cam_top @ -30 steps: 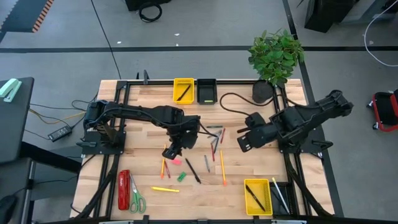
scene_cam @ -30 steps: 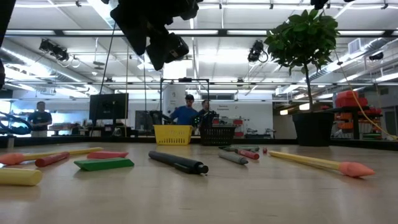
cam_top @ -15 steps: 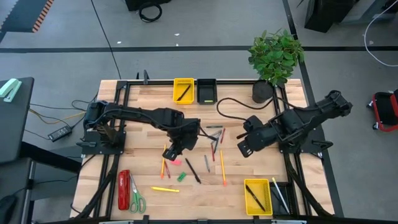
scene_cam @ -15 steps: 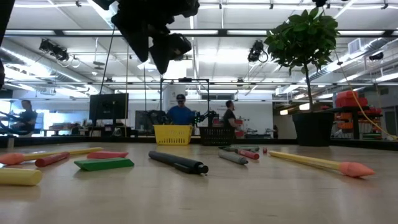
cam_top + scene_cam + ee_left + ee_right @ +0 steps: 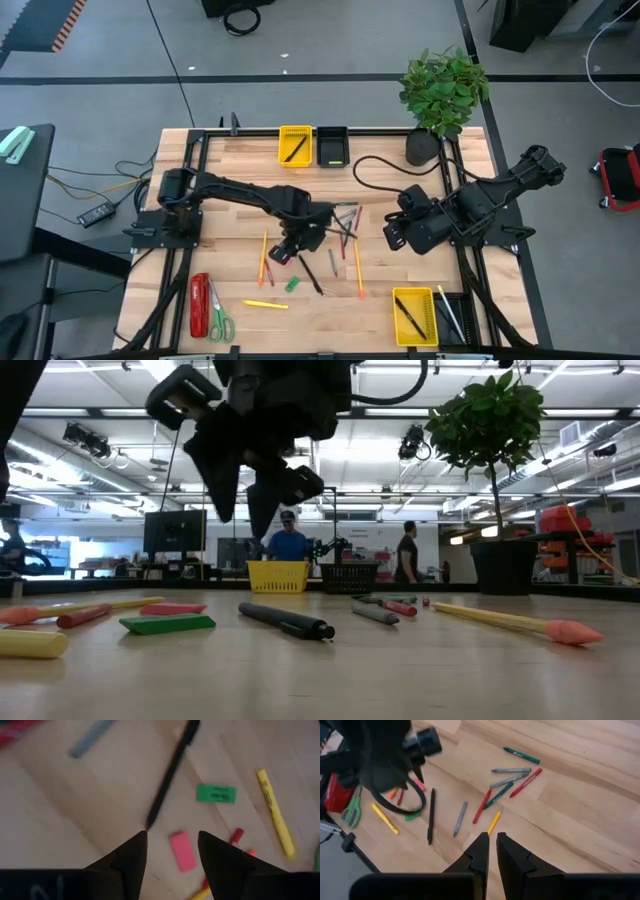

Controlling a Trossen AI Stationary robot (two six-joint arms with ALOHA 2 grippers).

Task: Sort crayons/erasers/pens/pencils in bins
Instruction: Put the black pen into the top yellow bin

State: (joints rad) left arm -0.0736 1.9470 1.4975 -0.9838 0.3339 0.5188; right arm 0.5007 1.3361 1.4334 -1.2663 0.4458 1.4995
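— Where is the pink eraser [image 5: 183, 851] relative to the left end effector [image 5: 172, 851]?
— Directly below it on the bench [image 5: 230, 200], framed between the two spread fingers [image 5: 131, 857], which hold nothing. A black pen [image 5: 170, 772] lies just beyond one fingertip, and the green eraser [image 5: 216, 794] a little farther out.
— Any writing?
— The green eraser has dark print, too small to read.
— And the right end effector [image 5: 491, 845]?
— Nearly closed and empty, above the bench, with an orange pencil [image 5: 493, 822] just ahead of its tips.
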